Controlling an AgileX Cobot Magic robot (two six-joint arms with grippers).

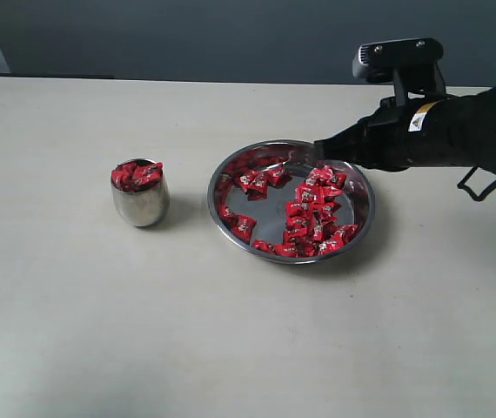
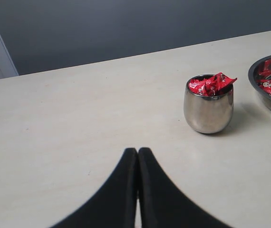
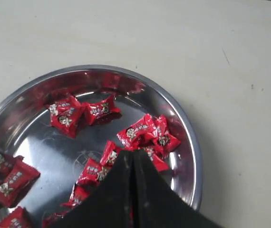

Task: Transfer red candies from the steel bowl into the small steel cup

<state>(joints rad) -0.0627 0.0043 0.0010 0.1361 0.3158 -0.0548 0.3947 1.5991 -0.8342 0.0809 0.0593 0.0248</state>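
Note:
The steel bowl point(image 1: 212, 197) sits right of the table's middle with several red candies point(image 1: 314, 214) scattered in it. The small steel cup point(image 1: 141, 205) stands to its left, heaped with red candies point(image 1: 137, 174) to the brim. My right gripper point(image 1: 318, 146) hovers over the bowl's far side, shut, nothing visible between its tips. In the right wrist view its tips point(image 3: 132, 153) meet just above a cluster of candies point(image 3: 142, 133) near the bowl's rim point(image 3: 192, 142). My left gripper point(image 2: 138, 151) is shut and empty above bare table, short of the cup point(image 2: 208, 111); it is outside the exterior view.
The pale tabletop point(image 1: 74, 331) spreads around both vessels. A dark wall point(image 1: 187, 35) runs behind the table's far edge. The bowl's edge point(image 2: 267, 100) shows at the side of the left wrist view.

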